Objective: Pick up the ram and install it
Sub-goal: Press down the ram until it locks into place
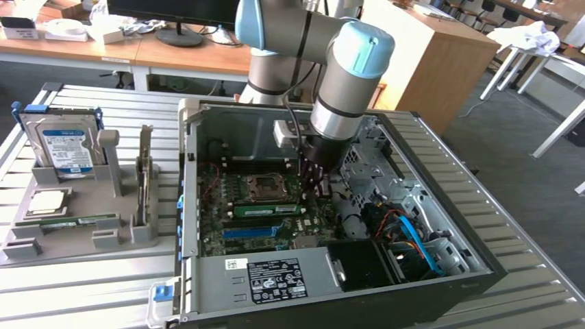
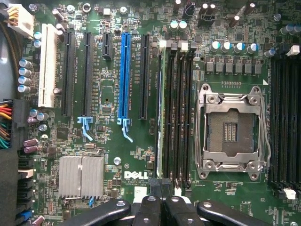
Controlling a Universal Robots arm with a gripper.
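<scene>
Grey slatted tabletop [image 1: 82,295] carries an open computer case [image 1: 475,271] lying on its side. Inside it the gripper [image 1: 311,184] hangs with fingers [image 2: 162,207] pressed together, empty, just above the motherboard [image 1: 240,236]. Its tips hide the near end of the memory slots [image 2: 181,113]. The ram [image 1: 267,210] sits seated edge-on in a slot beside the empty CPU socket [image 2: 233,132], long axis running along the slots. Above, the arm [image 1: 352,82] drops steeply into the case. A hard drive [image 1: 62,147] stands in a grey holder [image 1: 68,240] to the left of the case.
</scene>
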